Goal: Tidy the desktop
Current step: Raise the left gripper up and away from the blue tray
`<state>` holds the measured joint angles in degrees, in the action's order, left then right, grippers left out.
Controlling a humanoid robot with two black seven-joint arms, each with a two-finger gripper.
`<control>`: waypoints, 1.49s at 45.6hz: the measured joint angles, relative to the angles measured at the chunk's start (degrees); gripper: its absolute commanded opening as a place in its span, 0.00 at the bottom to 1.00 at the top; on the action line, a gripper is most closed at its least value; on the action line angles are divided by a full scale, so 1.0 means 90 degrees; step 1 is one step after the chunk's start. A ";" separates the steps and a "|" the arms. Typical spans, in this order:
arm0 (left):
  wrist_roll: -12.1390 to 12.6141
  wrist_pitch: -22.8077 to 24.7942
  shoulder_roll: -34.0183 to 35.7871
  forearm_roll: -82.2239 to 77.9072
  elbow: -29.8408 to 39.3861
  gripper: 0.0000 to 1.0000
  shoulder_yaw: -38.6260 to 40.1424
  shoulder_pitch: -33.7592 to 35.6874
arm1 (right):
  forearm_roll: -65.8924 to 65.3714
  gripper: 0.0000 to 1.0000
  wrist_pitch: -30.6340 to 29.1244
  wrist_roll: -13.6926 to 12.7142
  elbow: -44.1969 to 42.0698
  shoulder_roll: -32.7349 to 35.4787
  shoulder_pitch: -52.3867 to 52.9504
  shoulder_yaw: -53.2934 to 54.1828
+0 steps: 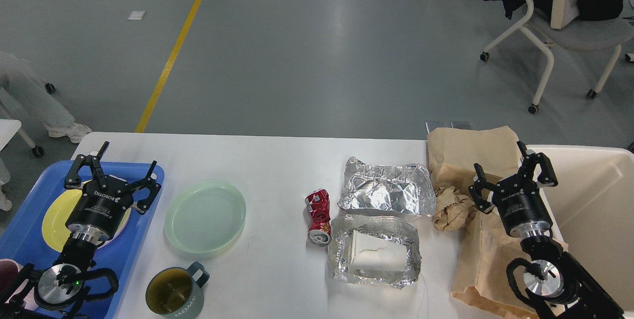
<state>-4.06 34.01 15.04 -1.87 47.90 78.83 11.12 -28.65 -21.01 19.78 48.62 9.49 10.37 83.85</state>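
Observation:
The white desktop (pixel 257 160) fills the lower part of the head view. On it lie a pale green plate (pixel 204 216), a teal mug (pixel 174 293), a crushed red can (pixel 318 216), a crumpled foil sheet (pixel 384 188), a foil tray (pixel 374 251) holding a white block, and a crumpled brown paper ball (pixel 451 208) on a brown paper bag (pixel 470 153). My left gripper (pixel 115 166) hovers open over the blue tray (pixel 148 210) and its yellow plate (pixel 54 217), holding nothing. My right gripper (pixel 510 173) is open and empty, just right of the paper ball, above the bag.
A cream bin (pixel 594 195) stands at the table's right end, close behind my right arm. Beyond the table's far edge is grey floor with a yellow line (pixel 173 56). An office chair (pixel 559 26) stands at the far right; a person's legs (pixel 34 101) show at left.

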 measured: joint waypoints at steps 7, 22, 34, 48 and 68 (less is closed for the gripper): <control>-0.0046 -0.0025 0.0068 0.0023 -0.0048 0.96 0.0036 -0.0008 | 0.0000 1.00 0.0000 0.0000 0.0005 0.0000 0.0000 0.0000; -0.0086 -0.0112 0.0218 0.0005 -0.0073 0.96 -0.0085 0.0109 | 0.0000 1.00 0.0000 0.0000 0.0007 0.0000 0.0000 0.0000; -0.0095 -0.0163 0.1964 0.0089 -0.0098 0.96 -0.3255 0.1633 | 0.0000 1.00 0.0001 0.0000 0.0002 0.0000 0.0001 0.0000; -0.0090 -0.0034 0.3147 0.0082 -0.0117 0.96 -0.9967 0.5905 | 0.0001 1.00 0.0001 0.0000 -0.0001 0.0000 0.0001 0.0000; -0.0030 -0.0127 0.2600 0.0069 -0.0095 0.96 -1.1574 0.7637 | 0.0000 1.00 0.0001 0.0000 0.0009 0.0000 -0.0010 0.0000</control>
<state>-4.33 32.87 38.45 -1.26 47.05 -25.34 79.85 -28.65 -21.00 19.77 48.70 9.49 10.28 83.85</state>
